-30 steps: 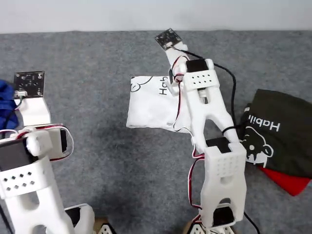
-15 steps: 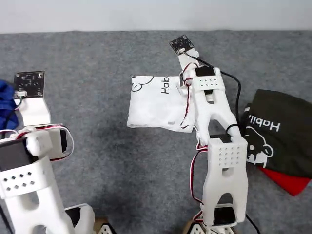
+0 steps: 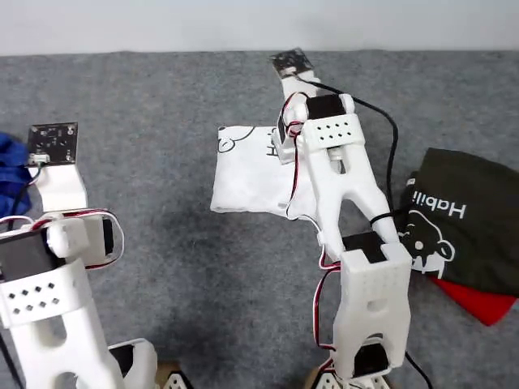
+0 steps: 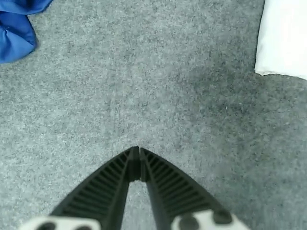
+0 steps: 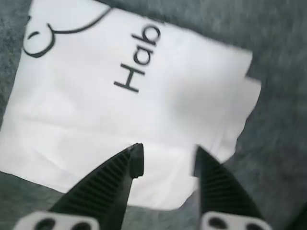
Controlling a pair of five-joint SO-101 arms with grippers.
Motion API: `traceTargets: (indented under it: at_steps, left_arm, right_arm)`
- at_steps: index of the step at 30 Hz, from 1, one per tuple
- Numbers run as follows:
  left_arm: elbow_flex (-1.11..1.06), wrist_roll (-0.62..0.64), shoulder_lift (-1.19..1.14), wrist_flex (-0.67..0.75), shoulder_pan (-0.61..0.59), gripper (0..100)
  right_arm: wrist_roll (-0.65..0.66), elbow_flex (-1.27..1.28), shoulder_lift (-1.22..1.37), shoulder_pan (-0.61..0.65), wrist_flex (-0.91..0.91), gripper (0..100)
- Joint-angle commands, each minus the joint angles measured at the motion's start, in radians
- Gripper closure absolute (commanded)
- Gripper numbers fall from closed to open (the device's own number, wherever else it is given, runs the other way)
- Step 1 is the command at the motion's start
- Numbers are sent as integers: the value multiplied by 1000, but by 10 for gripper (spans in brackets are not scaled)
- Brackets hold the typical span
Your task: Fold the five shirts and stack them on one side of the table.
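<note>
Swung back toward the table's middle in the last half second, my right arm [image 3: 339, 182] now reaches across one side of the folded white shirt [image 3: 247, 174], its wrist board sitting farther from the stack than it did a moment ago; my left arm [image 3: 55, 271] has barely shifted over the same stretch. Seen from its own wrist camera, the right gripper [image 5: 168, 160] hangs over the white shirt close to one edge, its two fingers spread with a clear gap between them and nothing held; I cannot tell whether the tips touch the cloth. The white shirt lies flat as a rough rectangle near the middle of the grey-covered table [image 3: 170, 243], its black print facing up. Beside the right arm, at the table's edge, the dark olive shirt [image 3: 462, 207] rests folded on top of the red shirt [image 3: 478, 301], a corner of red showing from beneath it. On the far side of the table, the blue shirt [image 3: 8, 174] sits bunched at the frame's edge, well apart from the others. The left gripper [image 4: 139, 158] hovers above bare grey cover between the blue and white shirts, its fingertips pressed together and holding nothing.
</note>
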State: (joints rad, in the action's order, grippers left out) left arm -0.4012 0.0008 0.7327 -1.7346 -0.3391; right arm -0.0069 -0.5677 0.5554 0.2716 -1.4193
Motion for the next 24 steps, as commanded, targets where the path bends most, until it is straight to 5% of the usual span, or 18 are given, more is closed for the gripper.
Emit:
traceTargets:
  at_steps: [1,19,24]
  left_arm:
    - [2,-11,21,-17,-5,995]
    - [1,-11,21,-17,-3,995]
    - [1,-11,21,-17,-3,995]
  right_arm:
    - [-229,-57,-65,-8,-35,697]
    - [-276,-57,220,-79,108,686]
    - [-270,-57,245,-42,97,835]
